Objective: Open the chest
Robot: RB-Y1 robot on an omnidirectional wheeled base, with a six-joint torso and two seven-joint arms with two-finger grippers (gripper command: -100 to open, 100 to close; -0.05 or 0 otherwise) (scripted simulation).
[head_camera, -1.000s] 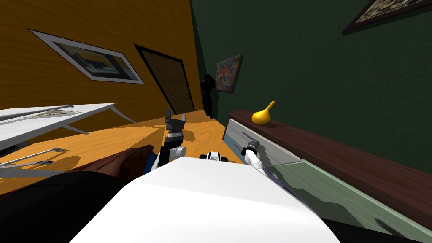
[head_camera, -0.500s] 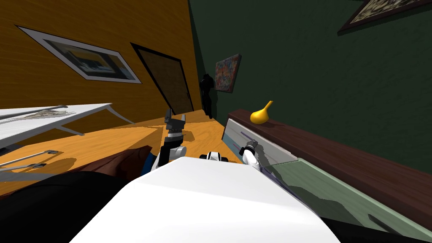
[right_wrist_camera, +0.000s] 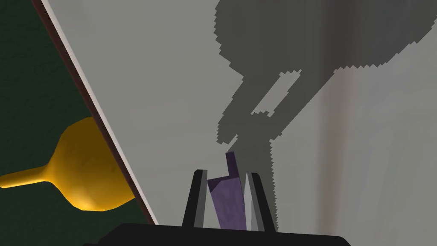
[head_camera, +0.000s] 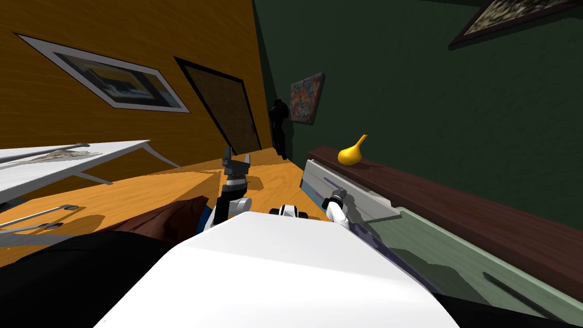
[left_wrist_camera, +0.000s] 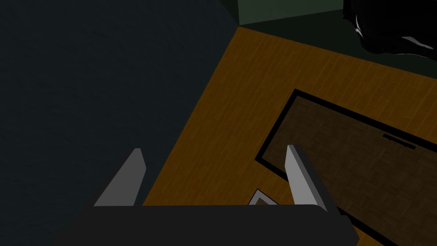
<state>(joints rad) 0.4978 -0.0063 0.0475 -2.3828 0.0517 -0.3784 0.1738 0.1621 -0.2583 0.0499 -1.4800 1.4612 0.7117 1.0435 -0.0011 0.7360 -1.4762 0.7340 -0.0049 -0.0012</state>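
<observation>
The chest point(head_camera: 455, 199) is a long low cabinet with a dark brown top, standing along the green wall on my right. Its far grey front panel point(head_camera: 364, 199) stands out a little from the greenish panel beside it. A thin purple handle point(head_camera: 333, 182) runs across the grey panel. My right gripper point(head_camera: 340, 193) is at that handle. In the right wrist view the right gripper point(right_wrist_camera: 225, 173) is shut on the purple handle point(right_wrist_camera: 226, 196), close against the grey panel point(right_wrist_camera: 170, 85). My left gripper point(head_camera: 236, 155) is held up over the floor, and the left gripper point(left_wrist_camera: 213, 149) stands open with nothing between its fingers.
A yellow long-necked vase point(head_camera: 348, 154) sits on the chest's top, also seen beside the panel's edge as the vase point(right_wrist_camera: 85, 171). A white table point(head_camera: 57, 162) stands at the left. A brown door point(head_camera: 228, 108) and a black figure point(head_camera: 279, 128) are at the far corner.
The grey panel has come out slightly further from the greenish panel, with my right gripper still on the handle. My head view has shifted a little. The left arm holds still.
</observation>
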